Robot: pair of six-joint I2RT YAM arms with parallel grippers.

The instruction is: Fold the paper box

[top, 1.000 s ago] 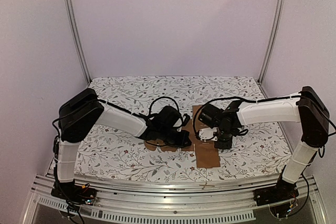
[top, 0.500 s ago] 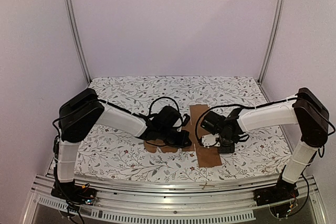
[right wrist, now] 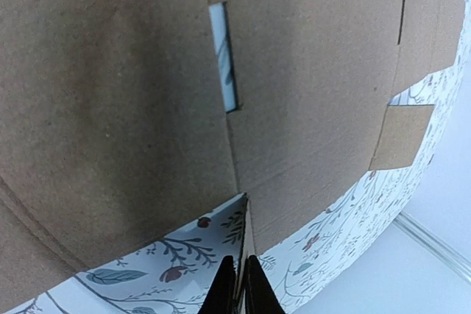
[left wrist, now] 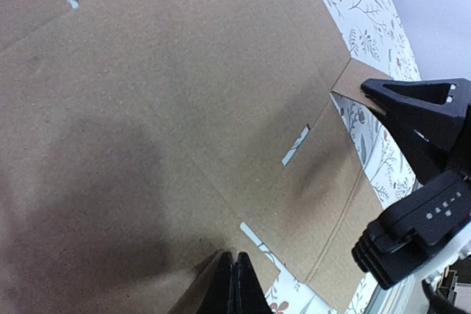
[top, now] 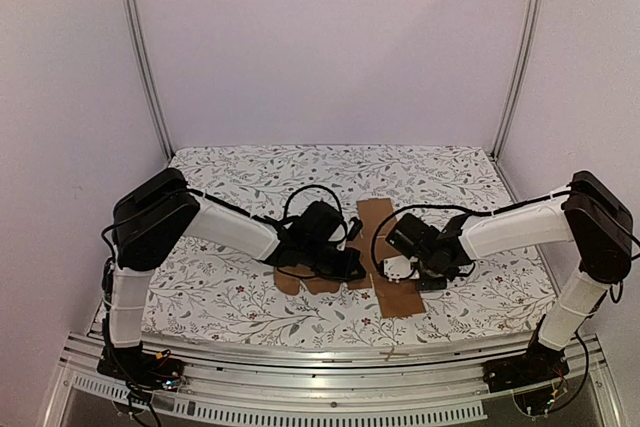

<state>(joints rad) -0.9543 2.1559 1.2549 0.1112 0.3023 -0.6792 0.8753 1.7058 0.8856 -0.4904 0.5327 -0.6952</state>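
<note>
**Both grippers pinched on the unfolded paper box**

Your paper box (top: 396, 297) lies opened out as a brown, cross-shaped sheet on the floral tablecloth (top: 240, 172). It sits at the middle of the table, toward the near edge, between your two arms. From the top view it looks mostly flat, with one long strip running from far to near and shorter flaps out to either side.

Your left arm (top: 230, 227) reaches in from the left and lies low over the left flap. In its wrist view, the left gripper (left wrist: 233, 282) has its fingertips pressed together at the sheet's edge, with a thin lip of cardboard rising into them. It is clenched on the box. The rest of the sheet spreads flat ahead of it, with cut slits showing the cloth beneath.

Your right arm (top: 510, 222) comes in from the right and bends down onto the right side of the sheet. The right gripper (right wrist: 237, 282) is likewise clamped, with a thin upright edge of cardboard caught between its nearly touching fingertips. Beyond it you see a broad creased panel, a narrow slot (right wrist: 224, 56) with the cloth showing through, and a small square tab (right wrist: 401, 136) at the sheet's far edge.

In the top view the two grippers are near each other, on opposite sides of the long strip.
</note>
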